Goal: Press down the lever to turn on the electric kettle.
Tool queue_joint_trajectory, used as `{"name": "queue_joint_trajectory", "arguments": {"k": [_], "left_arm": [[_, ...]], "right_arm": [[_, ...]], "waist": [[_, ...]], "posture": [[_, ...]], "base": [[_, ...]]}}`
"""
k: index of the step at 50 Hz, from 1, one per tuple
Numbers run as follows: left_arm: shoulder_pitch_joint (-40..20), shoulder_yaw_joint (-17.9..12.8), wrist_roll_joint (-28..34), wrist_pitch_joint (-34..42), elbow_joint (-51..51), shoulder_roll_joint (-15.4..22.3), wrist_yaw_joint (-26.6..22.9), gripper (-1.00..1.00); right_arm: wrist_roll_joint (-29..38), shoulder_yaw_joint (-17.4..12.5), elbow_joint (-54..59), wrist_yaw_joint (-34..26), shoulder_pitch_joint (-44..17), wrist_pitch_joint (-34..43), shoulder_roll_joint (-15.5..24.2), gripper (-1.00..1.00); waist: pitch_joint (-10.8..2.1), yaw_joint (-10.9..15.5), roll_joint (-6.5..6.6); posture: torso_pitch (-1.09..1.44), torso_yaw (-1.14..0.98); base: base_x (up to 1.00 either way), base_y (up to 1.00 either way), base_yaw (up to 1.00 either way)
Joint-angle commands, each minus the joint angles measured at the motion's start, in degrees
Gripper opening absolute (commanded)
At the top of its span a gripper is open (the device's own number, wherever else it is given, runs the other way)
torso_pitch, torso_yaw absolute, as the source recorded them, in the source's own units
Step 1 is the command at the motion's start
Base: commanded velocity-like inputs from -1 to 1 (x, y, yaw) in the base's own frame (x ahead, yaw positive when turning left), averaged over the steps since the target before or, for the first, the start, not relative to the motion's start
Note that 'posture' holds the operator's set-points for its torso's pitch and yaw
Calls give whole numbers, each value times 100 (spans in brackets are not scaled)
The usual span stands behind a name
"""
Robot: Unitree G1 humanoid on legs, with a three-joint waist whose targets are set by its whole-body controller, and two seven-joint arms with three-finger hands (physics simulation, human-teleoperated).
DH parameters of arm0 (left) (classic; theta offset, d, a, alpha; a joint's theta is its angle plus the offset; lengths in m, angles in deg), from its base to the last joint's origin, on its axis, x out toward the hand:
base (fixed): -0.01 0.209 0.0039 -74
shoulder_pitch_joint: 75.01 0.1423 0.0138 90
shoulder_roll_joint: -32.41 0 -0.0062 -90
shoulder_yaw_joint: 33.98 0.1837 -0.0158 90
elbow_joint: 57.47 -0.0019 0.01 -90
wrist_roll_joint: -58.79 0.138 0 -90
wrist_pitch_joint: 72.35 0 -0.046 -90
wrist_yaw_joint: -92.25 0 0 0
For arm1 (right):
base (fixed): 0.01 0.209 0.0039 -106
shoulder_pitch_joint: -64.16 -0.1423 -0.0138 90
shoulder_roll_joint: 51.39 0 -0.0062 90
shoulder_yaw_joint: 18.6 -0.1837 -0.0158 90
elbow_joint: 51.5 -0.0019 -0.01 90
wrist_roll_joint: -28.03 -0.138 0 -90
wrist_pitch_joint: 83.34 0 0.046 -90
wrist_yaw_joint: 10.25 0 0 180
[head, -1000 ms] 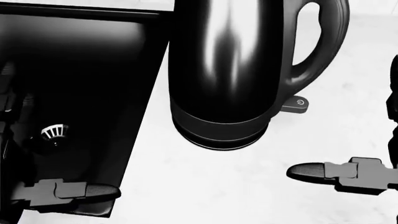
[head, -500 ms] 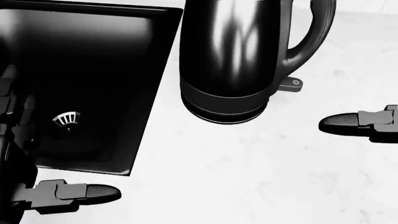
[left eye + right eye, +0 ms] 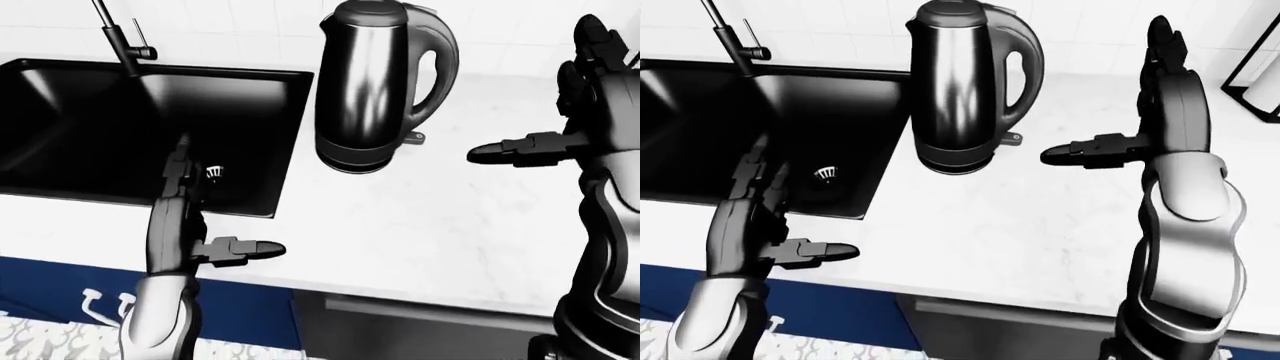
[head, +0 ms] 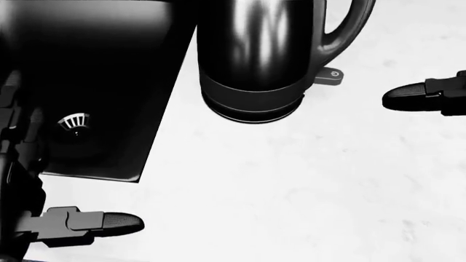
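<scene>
A black electric kettle (image 3: 375, 82) stands upright on the white counter (image 3: 420, 217), just right of the sink. Its small grey lever (image 4: 329, 76) with a power mark sticks out at the base under the handle, and shows in the left-eye view (image 3: 415, 138) too. My right hand (image 3: 1080, 154) is open, fingers extended and pointing to the back, to the right of the lever and apart from it. My left hand (image 3: 250, 250) is open and empty over the counter's near edge, at the bottom left of the views.
A black sink (image 3: 110, 135) with a drain (image 4: 75, 121) and a dark faucet (image 3: 120, 37) fills the left. A white tiled wall runs along the top. A wire rack (image 3: 1255, 82) stands at the far right. A blue cabinet front (image 3: 60, 281) lies below the counter.
The head view has shifted, so the kettle and sink sit differently in it. My right hand has risen from the lower right to about the lever's height. My left hand stays put.
</scene>
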Motion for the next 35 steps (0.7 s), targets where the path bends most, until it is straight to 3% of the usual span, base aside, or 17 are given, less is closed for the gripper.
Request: {"name": "queue_joint_trajectory", "arguments": {"k": [1,6,14,26,35], "left_arm": [[-92,-15,-4,-162,198,22,11,100],[-107,-11,-4,-148,200,26,16,100],[-143,-22,-8,-121,199,40,13,100],[-143,-39,-15,-123,201,46,12,100],[-117,-34,-11,-150,202,39,11,100]], "right_arm": [[115,-5,-61,-16,-224,-168,81,100],[437,225,422,-161,-588,-226,202,100],[762,277,902,-370,-843,-418,153,100],[880,233,1221,-362,-569,-877,-31,100],[1027,395,1508,-362,-752,-986,-74,100]], "waist": [[-105,4,-24],[-128,1,-23],[-163,17,-35],[-178,25,-63],[-150,45,-76]], "posture": [[0,0],[0,0],[0,0],[0,0],[0,0]], "base": [[0,0,0],[0,0,0],[0,0,0],[0,0,0],[0,0,0]]}}
